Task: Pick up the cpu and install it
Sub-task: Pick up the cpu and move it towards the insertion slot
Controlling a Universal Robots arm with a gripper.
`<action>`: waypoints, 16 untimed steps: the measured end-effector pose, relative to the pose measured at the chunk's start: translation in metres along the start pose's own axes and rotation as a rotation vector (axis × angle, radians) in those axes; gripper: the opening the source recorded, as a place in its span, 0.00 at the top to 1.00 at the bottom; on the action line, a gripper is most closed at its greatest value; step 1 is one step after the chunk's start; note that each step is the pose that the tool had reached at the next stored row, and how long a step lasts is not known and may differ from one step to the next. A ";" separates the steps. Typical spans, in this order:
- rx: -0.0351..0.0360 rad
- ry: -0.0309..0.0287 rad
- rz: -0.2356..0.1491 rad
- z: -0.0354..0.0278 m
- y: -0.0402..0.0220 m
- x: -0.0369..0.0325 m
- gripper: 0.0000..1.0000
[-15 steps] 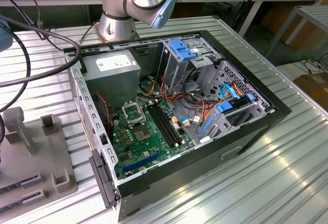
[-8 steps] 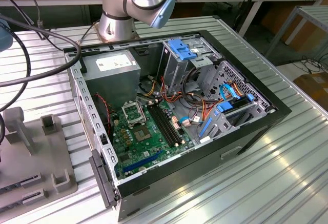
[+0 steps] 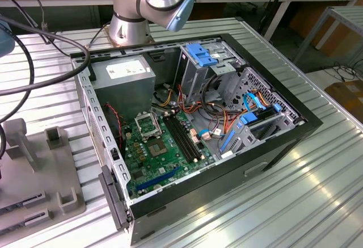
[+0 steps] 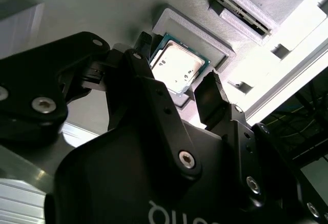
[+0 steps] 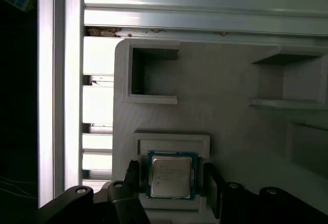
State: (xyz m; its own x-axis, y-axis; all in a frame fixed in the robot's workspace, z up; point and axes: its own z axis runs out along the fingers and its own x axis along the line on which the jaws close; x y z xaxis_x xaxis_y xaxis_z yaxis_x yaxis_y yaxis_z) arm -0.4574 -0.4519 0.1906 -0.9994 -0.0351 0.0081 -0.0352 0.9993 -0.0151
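**Chip in Its Cradle, Pincer Poised Either Side**

The cpu lies flat, metal face up, in a shallow raised nest on a grey fixture plate. The pocket appears cut to hold the chip square and in a known spot. The arm's black gripper hangs over it with its fingers spread, one on each of two opposite edges. A sliver of grey shows between each finger and the chip's green rim, so nothing is pinched and the chip has not left its seat. The straddle looks deliberate — gripping by the edges would keep the pads off the chip's face.

In the exterior view the plate sits on the slatted metal table, towards that view's left. Beside it is an open tower case, laid on its side so the green motherboard faces upward. On the board the square metal-framed socket looks empty — the chip and its destination are well apart.
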 end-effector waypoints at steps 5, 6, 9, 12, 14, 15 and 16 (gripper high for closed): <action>0.0001 0.0000 -0.007 0.0000 0.0005 0.0000 0.38; 0.0002 0.0000 -0.009 0.0000 0.0005 0.0000 0.38; 0.0001 -0.0001 -0.014 0.0002 0.0005 0.0000 0.38; 0.0002 -0.0001 -0.014 0.0002 0.0005 0.0000 0.38; 0.0002 -0.0001 -0.014 0.0002 0.0005 0.0000 0.38; 0.0001 -0.0001 -0.014 0.0002 0.0005 0.0000 0.38; 0.0001 -0.0001 -0.014 0.0002 0.0005 0.0000 0.40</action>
State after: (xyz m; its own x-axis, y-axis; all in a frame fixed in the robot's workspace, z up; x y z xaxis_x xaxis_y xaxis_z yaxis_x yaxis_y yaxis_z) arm -0.4574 -0.4514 0.1903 -0.9988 -0.0487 0.0082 -0.0488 0.9987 -0.0152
